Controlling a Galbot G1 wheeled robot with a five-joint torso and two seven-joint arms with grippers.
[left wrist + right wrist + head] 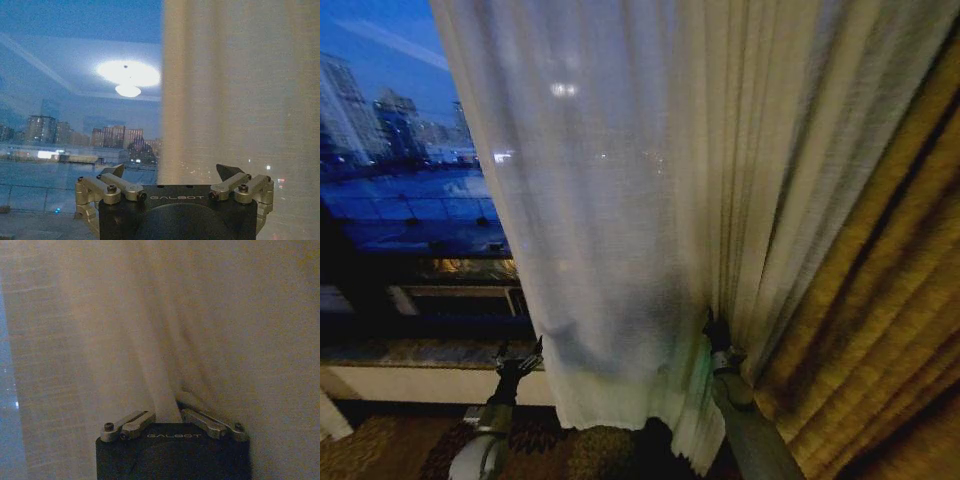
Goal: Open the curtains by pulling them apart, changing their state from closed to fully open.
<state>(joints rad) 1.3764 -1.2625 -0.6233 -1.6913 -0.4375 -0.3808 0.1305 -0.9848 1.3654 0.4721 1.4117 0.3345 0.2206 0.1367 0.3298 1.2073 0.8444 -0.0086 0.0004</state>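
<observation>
Right gripper (717,330) is low in the scene, right of centre, its fingers pinched shut on a fold of the sheer curtain (620,200); in the right wrist view the fabric bunches and creases straight into the closed fingers (200,412). Left gripper (518,358) is low on the left, just beside the curtain's free left edge, fingers wide and holding nothing; in the left wrist view that edge (165,100) hangs just beyond the open fingers, no contact that I can see

Curtain state: this panel hangs from top centre down to the right, gathered into pleats against the golden-brown drape (880,300) on the far right. Window (410,150) is bare on the left with the city skyline visible. A second sheer panel can't be made out here. My read: right panel partly drawn, not yet fully stacked

Risks from here:
- pinch is on a thin fold of sheer fabric, so it could slip out under pull and the panel would sag back left
- grip is low on a tall panel; pulling sideways from there may only swing the hem while the top stays put
- right arm is close to the drape; going further right could snag or drag it along
- left fingers near the loose edge could catch it if that arm moves
</observation>
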